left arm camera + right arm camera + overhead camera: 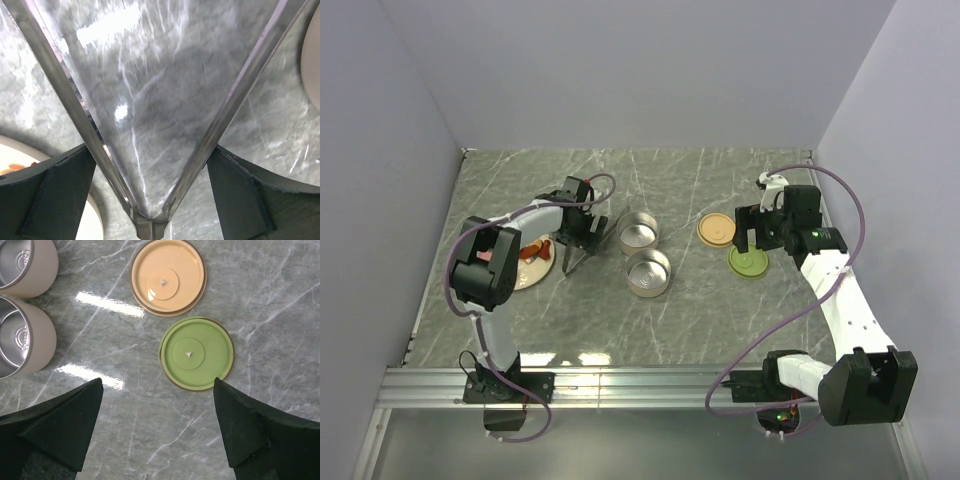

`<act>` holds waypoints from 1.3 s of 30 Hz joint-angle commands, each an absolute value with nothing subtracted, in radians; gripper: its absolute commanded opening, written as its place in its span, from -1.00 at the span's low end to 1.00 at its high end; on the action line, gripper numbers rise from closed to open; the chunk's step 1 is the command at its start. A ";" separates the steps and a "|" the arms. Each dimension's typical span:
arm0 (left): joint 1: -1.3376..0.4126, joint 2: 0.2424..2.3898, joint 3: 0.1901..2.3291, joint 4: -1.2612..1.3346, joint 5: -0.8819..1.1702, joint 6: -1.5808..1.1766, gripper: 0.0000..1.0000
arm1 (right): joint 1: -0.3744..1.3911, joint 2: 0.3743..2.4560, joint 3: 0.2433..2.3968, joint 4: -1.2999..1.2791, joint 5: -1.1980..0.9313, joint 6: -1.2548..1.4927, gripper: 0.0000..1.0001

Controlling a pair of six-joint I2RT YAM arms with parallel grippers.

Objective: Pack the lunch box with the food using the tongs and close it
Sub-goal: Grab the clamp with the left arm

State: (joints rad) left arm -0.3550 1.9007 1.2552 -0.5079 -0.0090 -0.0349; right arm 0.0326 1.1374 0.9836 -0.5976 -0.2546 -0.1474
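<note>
The support surface is a grey, white-veined marble table (720, 320). Resting directly on it:

- At centre, a far tin (639, 233) and a near tin (649, 272), both upright, open and close together.
- To the right, a pale orange lid (168, 277) and a green lid (196, 353), lying flat, just beside each other.
- To the left, a pale plate (532, 277).

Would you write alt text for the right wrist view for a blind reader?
Two round lids lie flat on a grey marble tabletop, a pale orange lid above a green lid. Two lidless steel tins stand at the left edge, and the right gripper, jaws open, frames the bottom.
</note>
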 commanded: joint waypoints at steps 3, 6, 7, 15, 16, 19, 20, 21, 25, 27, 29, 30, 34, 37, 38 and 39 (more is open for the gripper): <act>-0.356 1.957 1.273 -0.500 -0.021 -0.038 0.77 | 0.026 1.144 1.040 -0.598 -0.279 -0.160 0.96; -0.356 1.950 1.279 -0.512 -0.034 -0.034 0.63 | 0.025 1.150 1.045 -0.600 -0.305 -0.160 0.96; -0.356 1.939 1.279 -0.517 -0.040 -0.032 0.55 | 0.026 1.149 1.048 -0.601 -0.313 -0.161 0.96; -0.353 1.881 1.284 -0.534 -0.049 -0.029 0.22 | 0.026 1.164 1.065 -0.598 -0.365 -0.147 0.99; -0.351 1.869 1.285 -0.534 -0.051 -0.032 0.15 | 0.026 1.166 1.066 -0.597 -0.379 -0.143 0.99; -0.351 1.849 1.296 -0.540 -0.057 -0.034 0.06 | 0.028 1.164 1.068 -0.586 -0.405 -0.135 0.99; -0.351 1.844 1.301 -0.543 -0.057 -0.032 0.05 | 0.028 1.166 1.069 -0.581 -0.423 -0.132 0.99; -0.351 1.839 1.304 -0.549 -0.058 -0.032 0.04 | 0.026 1.169 1.071 -0.580 -0.431 -0.129 0.99; -0.344 1.804 1.327 -0.566 -0.055 -0.038 -0.06 | 0.028 1.183 1.091 -0.569 -0.469 -0.104 0.99; -0.341 1.792 1.339 -0.572 -0.054 -0.041 -0.10 | 0.028 1.192 1.097 -0.555 -0.498 -0.085 0.99; -0.337 1.766 1.344 -0.574 -0.049 -0.044 -0.12 | 0.028 1.198 1.097 -0.525 -0.515 -0.058 0.99; -0.337 1.760 1.350 -0.575 -0.046 -0.048 -0.12 | 0.026 1.201 1.097 -0.516 -0.528 -0.031 0.99; -0.334 1.723 1.368 -0.594 -0.032 -0.057 -0.15 | 0.026 1.215 1.094 -0.459 -0.604 0.050 0.99; -0.334 1.700 1.379 -0.606 -0.020 -0.063 -0.19 | 0.029 1.220 1.088 -0.396 -0.636 0.118 0.99; -0.334 1.695 1.382 -0.609 -0.015 -0.066 -0.19 | 0.029 1.224 1.086 -0.362 -0.647 0.135 0.99; -0.334 1.684 1.387 -0.612 -0.014 -0.067 -0.21 | 0.032 1.229 1.086 -0.344 -0.655 0.171 0.99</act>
